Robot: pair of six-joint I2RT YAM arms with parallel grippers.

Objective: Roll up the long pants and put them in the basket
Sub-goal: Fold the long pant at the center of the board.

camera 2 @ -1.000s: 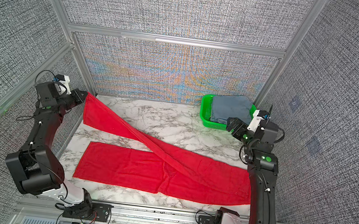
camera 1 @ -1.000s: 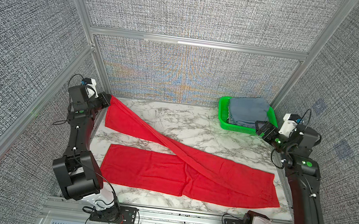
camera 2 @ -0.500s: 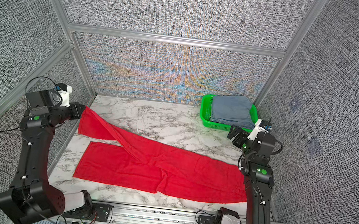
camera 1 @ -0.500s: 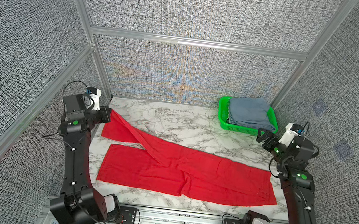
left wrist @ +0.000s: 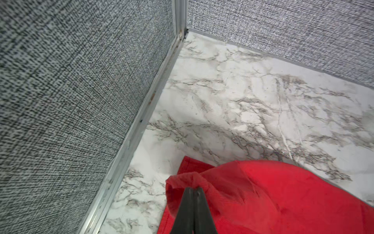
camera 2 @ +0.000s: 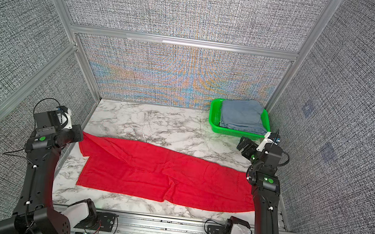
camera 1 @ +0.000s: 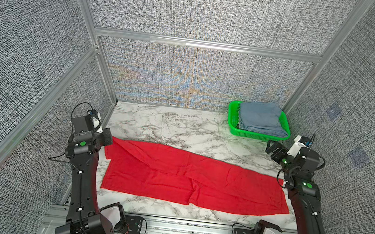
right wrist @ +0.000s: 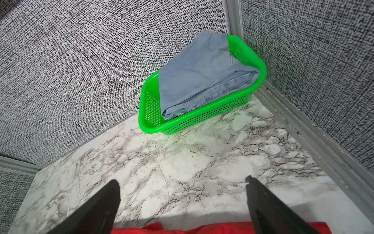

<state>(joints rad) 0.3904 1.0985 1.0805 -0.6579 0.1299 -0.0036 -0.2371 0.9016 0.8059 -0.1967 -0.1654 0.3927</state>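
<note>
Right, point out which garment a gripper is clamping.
The long pants, bright red, spread on the marble table: the left gripper is shut on one bunched corner. The folded blue-grey garment sits untouched in the green basket.

Long pants: bright red, spread flat across bench, legs overlapping w/ wrinkles; one hem corner lifted.

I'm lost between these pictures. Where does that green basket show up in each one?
In a top view: the green basket stands in the far right corner of the table.
In a top view: the same far right corner.
Left wrist view: not in it.
Right wrist view: against the corner walls, beyond the open right gripper.
Shared landmark: the long pants, red cloth visible in all four views.
</note>
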